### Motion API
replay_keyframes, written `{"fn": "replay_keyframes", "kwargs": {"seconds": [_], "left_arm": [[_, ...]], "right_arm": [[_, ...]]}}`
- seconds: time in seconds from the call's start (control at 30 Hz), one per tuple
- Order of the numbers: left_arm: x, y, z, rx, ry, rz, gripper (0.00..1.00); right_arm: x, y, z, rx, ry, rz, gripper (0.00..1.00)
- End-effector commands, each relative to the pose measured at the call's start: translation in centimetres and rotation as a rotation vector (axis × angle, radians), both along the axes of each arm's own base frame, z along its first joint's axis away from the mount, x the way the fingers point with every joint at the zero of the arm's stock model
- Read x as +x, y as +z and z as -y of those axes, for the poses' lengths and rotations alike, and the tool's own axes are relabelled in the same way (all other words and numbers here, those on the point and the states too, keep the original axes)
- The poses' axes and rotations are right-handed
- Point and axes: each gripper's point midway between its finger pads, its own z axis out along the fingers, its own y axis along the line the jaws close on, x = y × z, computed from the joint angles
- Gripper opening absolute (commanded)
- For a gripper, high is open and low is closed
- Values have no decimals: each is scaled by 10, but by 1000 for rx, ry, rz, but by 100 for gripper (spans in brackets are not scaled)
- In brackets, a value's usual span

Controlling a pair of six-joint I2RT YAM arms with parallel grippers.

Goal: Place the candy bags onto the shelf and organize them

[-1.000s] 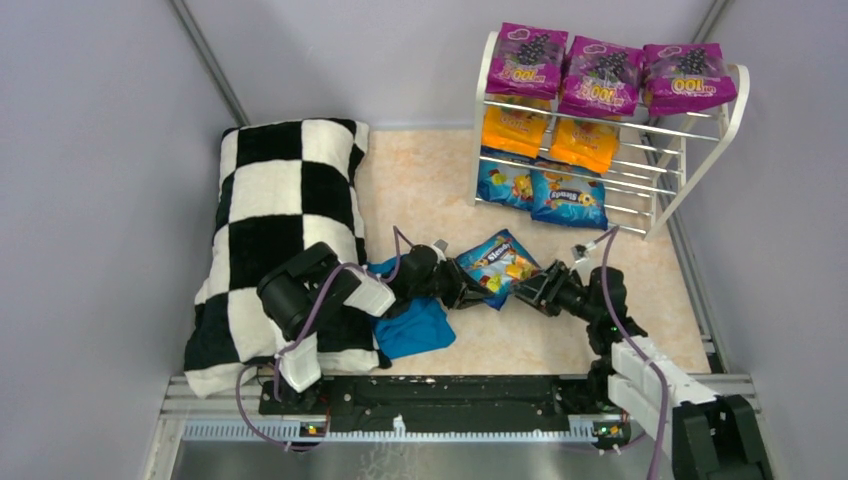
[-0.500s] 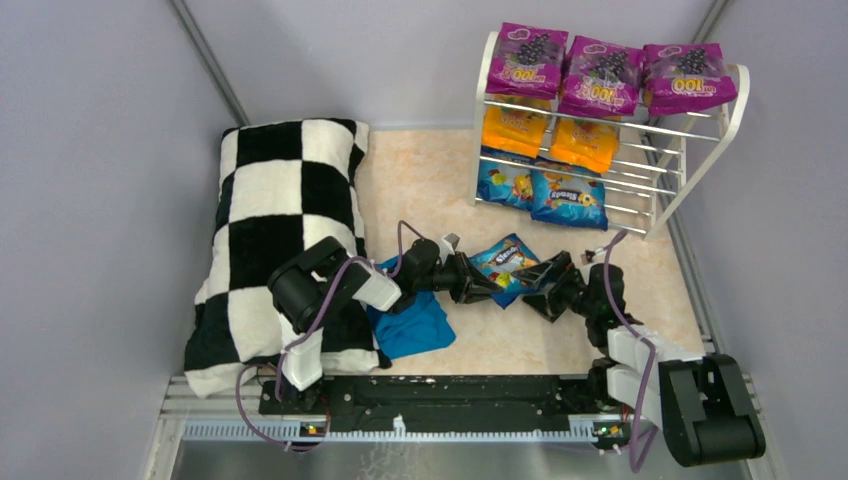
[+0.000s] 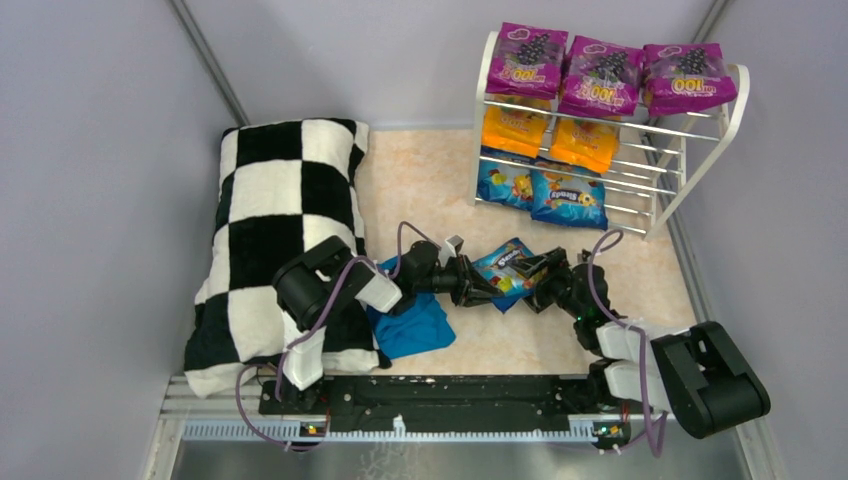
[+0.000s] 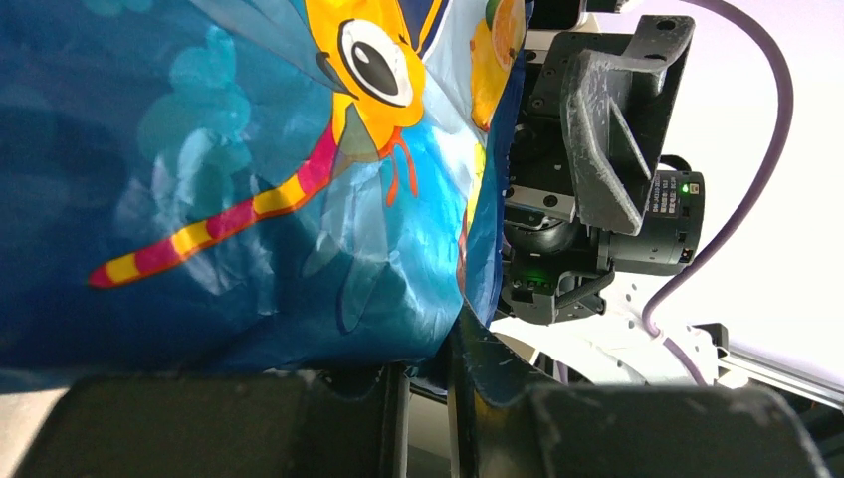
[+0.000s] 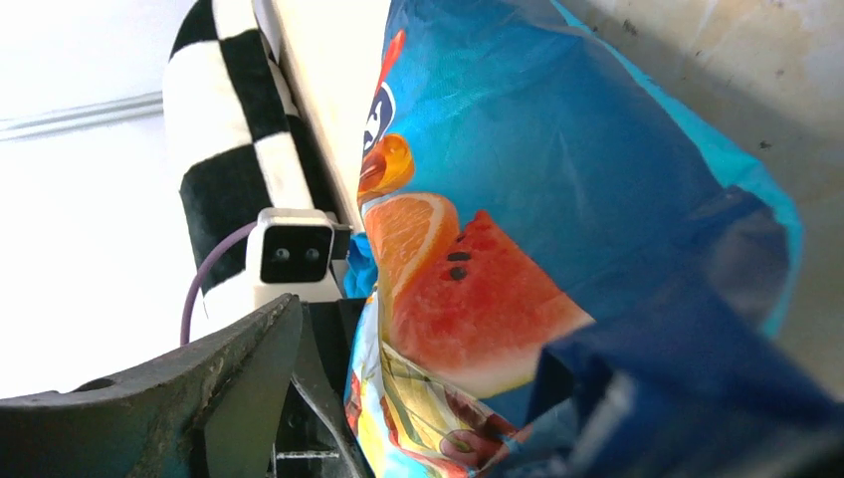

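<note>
My left gripper (image 3: 478, 285) pinches the blue candy bag (image 3: 503, 270) toward the tabletop's (image 3: 420, 180) near edge. The right gripper (image 3: 537, 275) straddles its opposite edge, not yet clamped. I should confirm that grip before letting go left, then head for the shelf (image 3: 738, 110) in the far-right corner.

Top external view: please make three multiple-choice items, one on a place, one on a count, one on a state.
1. Where on the shelf are the purple bags? A) top tier B) middle tier C) bottom tier
2. How many orange bags lie on it? A) one B) two C) four
3. The blue bag off the shelf is: A) pinched by the left gripper B) touched by no gripper C) torn in half
Answers: 1 A, they fill the top rods; 2 B, two sit on the middle tier; 3 A, the left wrist view shows its edge between the fingers.
</note>
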Motion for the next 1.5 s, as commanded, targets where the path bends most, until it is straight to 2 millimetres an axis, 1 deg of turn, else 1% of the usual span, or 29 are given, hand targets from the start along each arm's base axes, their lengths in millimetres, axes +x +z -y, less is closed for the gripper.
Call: {"fn": "replay_keyframes", "kwargs": {"seconds": [0.0, 0.07, 0.13, 0.17, 0.2, 0.27, 0.3, 0.33, 0.37, 0.43, 0.5, 0.57, 0.6, 0.63, 0.7, 0.83, 0.9, 0.97, 1.03, 1.1, 1.2, 1.33, 1.4, 1.47], "left_arm": [[-18, 25, 2, -120, -103, 76, 15], [-19, 24, 0, -117, -107, 85, 19], [-20, 21, 0, -99, -116, 98, 26], [-21, 16, -1, -75, -131, 116, 31], [-22, 13, 0, -49, -155, 134, 36], [-23, 4, -1, 24, -190, 164, 48], [-22, 3, -4, 51, -192, 190, 53], [-21, 3, -8, 81, -189, 223, 64], [-17, 6, -13, 110, -178, 266, 70], [-6, 9, -26, 216, -149, 340, 79], [10, 29, -36, 302, -109, 469, 89], [25, 58, -47, 369, -65, 605, 94], [30, 74, -54, 399, -44, 671, 96], [35, 96, -60, 406, -14, 745, 97], [46, 128, -72, 434, 36, 863, 98], [62, 191, -101, 484, 122, 1074, 98], [69, 217, -115, 539, 149, 1169, 98], [75, 237, -129, 596, 181, 1239, 98], [82, 252, -141, 652, 219, 1300, 98], [89, 255, -152, 712, 261, 1339, 98], [99, 248, -166, 796, 307, 1366, 98], [104, 230, -177, 865, 326, 1379, 98], [104, 222, -182, 889, 330, 1382, 98], [105, 215, -186, 911, 333, 1385, 98]], "right_arm": [[22, 29, 8, 26, -109, 112, 79], [21, 24, 10, 12, -122, 90, 75], [20, 20, 10, 4, -131, 74, 67], [20, 19, 12, 3, -141, 73, 60], [20, 19, 13, 5, -149, 70, 56], [19, 18, 14, 5, -155, 66, 51], [19, 19, 14, 5, -157, 64, 48], [19, 20, 15, 5, -161, 64, 44], [19, 20, 17, 5, -168, 63, 38], [16, 21, 19, 16, -185, 46, 32], [15, 29, 20, 37, -195, 59, 28], [13, 34, 22, 42, -203, 56, 24], [11, 37, 24, 45, -208, 53, 21], [10, 39, 26, 51, -217, 49, 18], [7, 47, 30, 76, -232, 48, 14], [1, 72, 42, 89, -267, 76, 9], [-3, 86, 49, 85, -287, 97, 8], [-5, 99, 62, 74, -339, 110, 6], [-8, 120, 74, 78, -385, 154, 4], [-6, 135, 88, 71, -437, 181, 4], [0, 156, 105, 42, -500, 211, 3], [13, 192, 124, 48, -565, 262, 0], [19, 206, 134, 65, -608, 273, 0], [25, 219, 138, 86, -633, 292, 0]]}}
